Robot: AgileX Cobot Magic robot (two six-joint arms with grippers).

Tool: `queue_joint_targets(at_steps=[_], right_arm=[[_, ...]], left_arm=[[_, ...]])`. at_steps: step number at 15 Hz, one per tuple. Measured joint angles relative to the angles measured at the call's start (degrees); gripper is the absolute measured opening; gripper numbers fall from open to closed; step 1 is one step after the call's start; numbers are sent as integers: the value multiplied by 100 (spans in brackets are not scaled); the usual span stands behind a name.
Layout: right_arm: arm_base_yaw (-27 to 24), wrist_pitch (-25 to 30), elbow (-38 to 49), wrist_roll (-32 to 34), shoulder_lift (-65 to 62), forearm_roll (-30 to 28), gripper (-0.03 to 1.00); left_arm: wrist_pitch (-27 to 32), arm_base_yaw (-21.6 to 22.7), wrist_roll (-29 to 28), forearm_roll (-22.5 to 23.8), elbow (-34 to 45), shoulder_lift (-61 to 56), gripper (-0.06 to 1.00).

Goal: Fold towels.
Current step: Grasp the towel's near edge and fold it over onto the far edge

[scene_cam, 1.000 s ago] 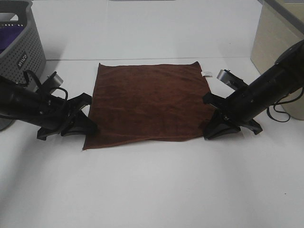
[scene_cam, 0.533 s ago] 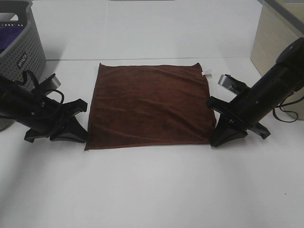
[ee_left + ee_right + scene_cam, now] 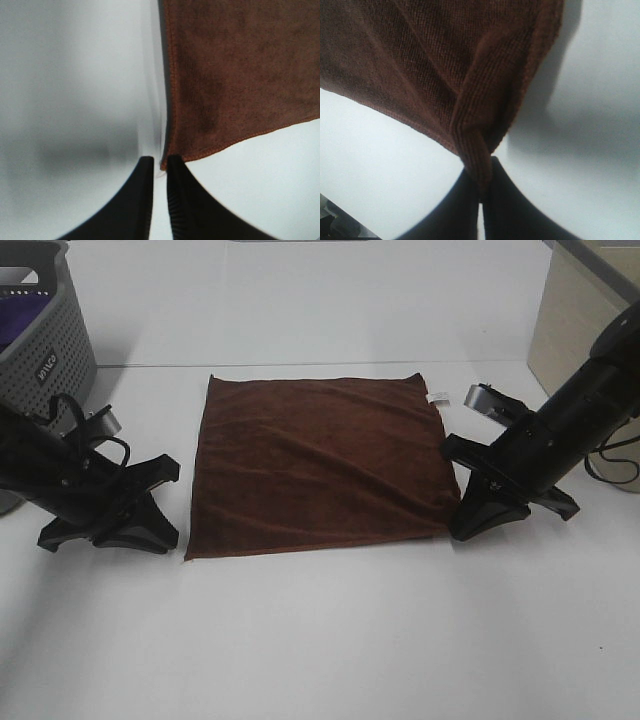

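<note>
Exterior high camera: mounted above the near side, facing far and downward, covering the whole towel (image 3: 318, 465) on the table (image 3: 320, 640). Wrist cameras: close range (the right nearer than the left). Left frames the towel's near left corner, right its near right corner; the exterior view shows both corners.

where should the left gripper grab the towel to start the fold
Its near left corner, approached low from the left, outside its edge. The towel lies flat on the table, so only a corner gives a lip to pinch. The left gripper sits right at that corner, and the right gripper pinches the near right one, matching it.
</note>
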Motion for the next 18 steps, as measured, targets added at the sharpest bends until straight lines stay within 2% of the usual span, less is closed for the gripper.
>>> queue_joint_targets(at_steps=[3,4,5,7,10,12,13,15,16,18], right_arm=[[0,0,0,0,0,-23,2],[0,0,0,0,0,-40,2],[0,0,0,0,0,-46,2],[0,0,0,0,0,-57,2],[0,0,0,0,0,-63,2],[0,0,0,0,0,-80,2],[0,0,0,0,0,-115,2],[0,0,0,0,0,-138,2],[0,0,0,6,0,-149,2],[0,11,0,40,0,-155,2]], left_arm=[[6,0,-138,-6,0,0,60],[23,-6,-138,-6,-6,-23,69],[23,-6,-138,-11,-6,-29,69],[-52,-29,6,-189,-11,40,61],[-74,-384,567,-951,-80,241,57],[-235,-539,728,-1140,-103,281,51],[-298,-539,728,-1129,-103,304,40],[-441,-539,728,-1031,-103,350,12],[-487,-539,728,-1003,-103,355,4],[-493,-539,619,-854,-103,332,2]])
